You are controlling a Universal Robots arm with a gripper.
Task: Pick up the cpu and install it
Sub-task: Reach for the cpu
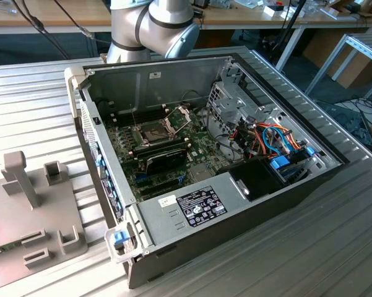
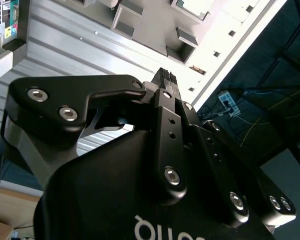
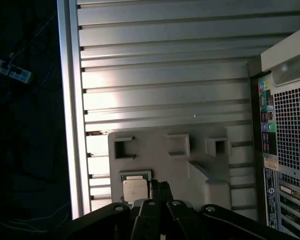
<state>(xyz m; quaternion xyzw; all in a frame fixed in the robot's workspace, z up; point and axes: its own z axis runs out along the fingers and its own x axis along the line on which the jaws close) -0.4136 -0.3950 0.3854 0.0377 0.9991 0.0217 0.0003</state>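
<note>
cpu (image 3: 135, 190) sits on grey fixture (image 3: 199, 172)

The cpu (image 3: 135, 190) lies on the holder (image 3: 199, 170).

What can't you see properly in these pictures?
Cpu: first wrist view, gripper overlaps its edge; touching or not, unclear.
Holder: exterior view, cut off by the left edge.
Arm: exterior view, cut off by the top edge.
Socket: exterior view, too small to see inside.
</note>
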